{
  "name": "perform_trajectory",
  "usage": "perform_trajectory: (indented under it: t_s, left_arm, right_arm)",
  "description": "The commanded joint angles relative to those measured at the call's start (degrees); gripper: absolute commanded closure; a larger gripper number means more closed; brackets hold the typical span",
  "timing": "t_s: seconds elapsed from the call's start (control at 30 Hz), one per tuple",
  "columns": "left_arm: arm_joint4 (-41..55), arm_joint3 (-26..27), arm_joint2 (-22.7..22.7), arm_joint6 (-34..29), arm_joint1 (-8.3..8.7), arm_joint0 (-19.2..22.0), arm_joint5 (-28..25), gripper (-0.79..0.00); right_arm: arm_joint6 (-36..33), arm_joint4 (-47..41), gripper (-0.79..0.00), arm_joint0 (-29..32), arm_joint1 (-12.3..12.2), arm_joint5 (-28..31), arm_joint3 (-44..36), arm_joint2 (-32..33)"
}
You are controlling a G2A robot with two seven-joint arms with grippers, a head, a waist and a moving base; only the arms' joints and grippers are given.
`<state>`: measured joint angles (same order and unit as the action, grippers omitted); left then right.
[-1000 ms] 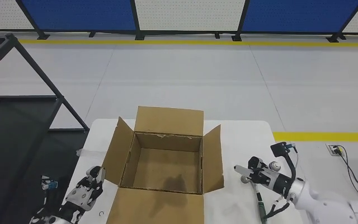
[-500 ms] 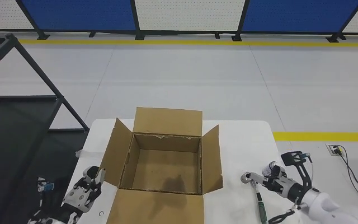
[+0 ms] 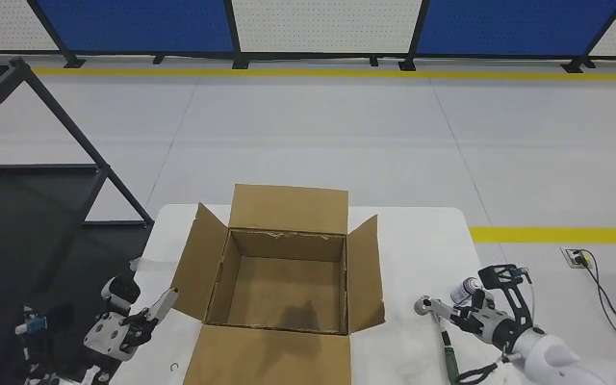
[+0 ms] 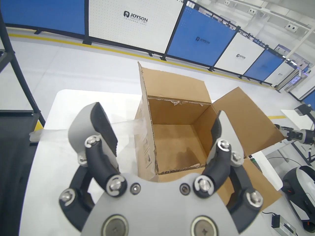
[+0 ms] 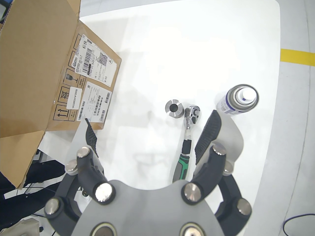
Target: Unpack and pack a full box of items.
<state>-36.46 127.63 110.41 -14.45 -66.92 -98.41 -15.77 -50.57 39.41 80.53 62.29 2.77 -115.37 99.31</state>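
**Top view:** We find the box [image 3: 287, 289] standing mid-counter [image 3: 414, 241]. All four flaps are folded out and nothing is inside, so its mouth is open to both arms. At its near left corner the left gripper [image 3: 141, 295] sits off the cardboard. To the box's right lie a ratchet [image 3: 447, 348] and, farther right, an upright can [image 3: 469, 286], both well apart from the box. We judge they have been unloaded and are due to go back in.

**Left wrist view:** We look between that gripper's fingers [image 4: 103, 128], spread wide and holding nothing, straight into the bare box. The box's left flap stands just ahead of them.

**Right wrist view:** The right gripper [image 5: 150, 117] hangs over the counter, its fingers [image 5: 209, 131] apart and empty. The ratchet lies between them, close to one finger, with its head just beside a steel socket [image 5: 173, 108]. The can stands just beyond. We read this as lining up for the ratchet, perhaps the first item of the repacking.
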Motion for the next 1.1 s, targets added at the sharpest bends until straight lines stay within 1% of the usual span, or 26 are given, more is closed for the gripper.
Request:
perform_trajectory:
  t_s: [0.0,0.07,0.23,0.27,0.37,0.5,0.7,0.8,0.83,1.07]
  left_arm:
    - [0.44,0.07,0.65,0.81,0.0,-0.33,-1.18,-0.785]
    - [0.71,0.09,1.29,1.42,-0.01,-0.66,-1.94,-0.785]
    - [4.23,-0.42,2.91,2.78,-0.08,-0.85,-3.16,-0.785]
    - [4.92,-0.53,3.31,2.57,-0.06,-0.78,-3.11,-0.785]
    - [6.23,-0.68,4.17,2.05,-0.02,-0.55,-3.21,-0.785]
    - [7.11,-0.94,4.51,1.53,0.01,-0.35,-3.23,-0.785]
    - [7.05,-1.14,3.43,1.05,0.03,0.15,-3.43,-0.785]
    - [7.17,-1.4,2.79,0.9,0.05,0.47,-3.66,-0.785]
    - [7.2,-1.47,2.69,0.89,0.05,0.56,-3.64,-0.785]
    - [7.2,-1.47,2.69,0.89,0.05,0.56,-3.64,-0.785]
  right_arm:
    - [1.78,0.85,-0.785,-0.74,-0.03,-1.44,2.07,0.42]
    - [1.95,1.01,-0.785,-1.58,-0.15,-0.95,4.19,0.56]
    - [1.98,5.29,-0.785,-4.48,-0.64,1.31,11.05,0.01]
    - [1.74,4.92,-0.785,-5.18,-0.69,2.08,12.32,-0.23]
    - [-0.35,4.14,-0.785,-5.93,-1.07,6.89,14.02,-0.41]
    - [-4.64,3.63,-0.785,-4.62,-1.68,12.58,12.95,0.03]
    - [-9.55,6.37,-0.785,-2.05,-2.25,14.27,9.52,-1.26]
    - [-13.72,8.62,-0.785,-1.08,-2.57,14.72,7.43,-2.63]
    - [-13.98,9.17,-0.785,-1.1,-2.59,13.98,7.0,-2.87]
    - [-13.98,9.17,-0.785,-1.1,-2.59,13.98,7.0,-2.87]
